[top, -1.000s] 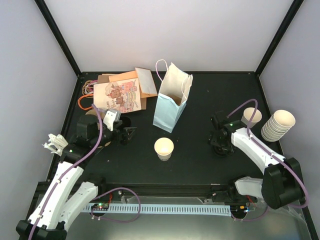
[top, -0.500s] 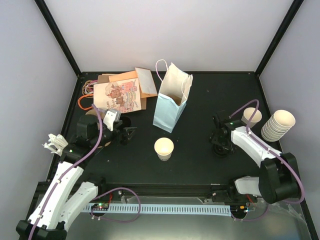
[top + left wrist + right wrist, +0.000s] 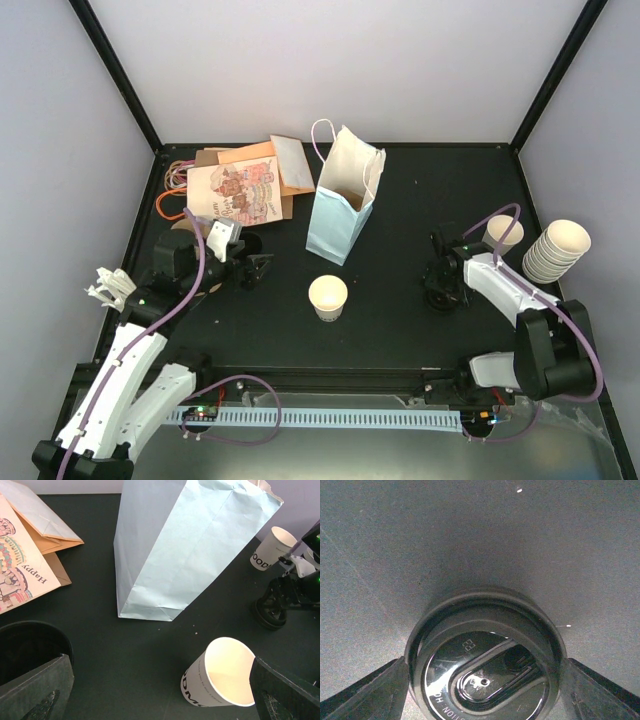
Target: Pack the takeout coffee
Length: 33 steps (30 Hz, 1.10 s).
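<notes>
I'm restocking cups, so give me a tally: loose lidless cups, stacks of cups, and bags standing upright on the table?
Loose lidless cups: 2
Cup stacks: 1
Upright bags: 1
Total: 4

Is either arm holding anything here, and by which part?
The left fingers are open and empty. The right fingers flank the rim of the round black plastic lid; whether they grip it cannot be told.
</notes>
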{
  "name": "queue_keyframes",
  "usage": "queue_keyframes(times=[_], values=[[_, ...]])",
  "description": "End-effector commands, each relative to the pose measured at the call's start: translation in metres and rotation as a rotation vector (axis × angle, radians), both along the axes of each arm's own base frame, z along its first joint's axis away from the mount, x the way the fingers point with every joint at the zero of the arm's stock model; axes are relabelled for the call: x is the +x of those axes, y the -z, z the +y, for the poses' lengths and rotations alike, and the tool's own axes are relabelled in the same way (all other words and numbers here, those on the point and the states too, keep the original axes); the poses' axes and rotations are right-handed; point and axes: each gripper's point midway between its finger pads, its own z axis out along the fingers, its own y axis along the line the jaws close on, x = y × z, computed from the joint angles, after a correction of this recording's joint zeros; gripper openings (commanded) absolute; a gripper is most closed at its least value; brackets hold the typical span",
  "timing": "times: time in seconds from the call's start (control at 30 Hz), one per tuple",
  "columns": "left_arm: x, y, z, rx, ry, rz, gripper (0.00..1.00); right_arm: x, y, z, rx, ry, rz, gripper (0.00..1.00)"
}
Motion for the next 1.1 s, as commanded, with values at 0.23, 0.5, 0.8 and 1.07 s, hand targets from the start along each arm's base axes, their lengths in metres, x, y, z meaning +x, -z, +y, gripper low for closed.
queue_keyframes(times=[0.23, 0.5, 0.8, 1.07], values=[[0.001, -0.004, -0.003, -0.011, 0.012, -0.015, 0.99, -0.001, 0.003, 0.004, 0.027, -0.009, 0.006, 0.77], [0.000, -0.004, -0.002, -0.012, 0.011, -0.016, 0.99, -0.002, -0.015, 0.005, 0.040, -0.015, -0.020, 0.76], [0.000, -0.005, -0.003, -0.013, 0.012, -0.019, 0.99, 0.001, -0.039, 0.007, 0.053, -0.024, -0.058, 0.75], [0.000, -0.004, -0.004, -0.016, 0.021, -0.016, 0.99, 0.000, -0.042, 0.000, 0.025, -0.006, -0.076, 0.75]])
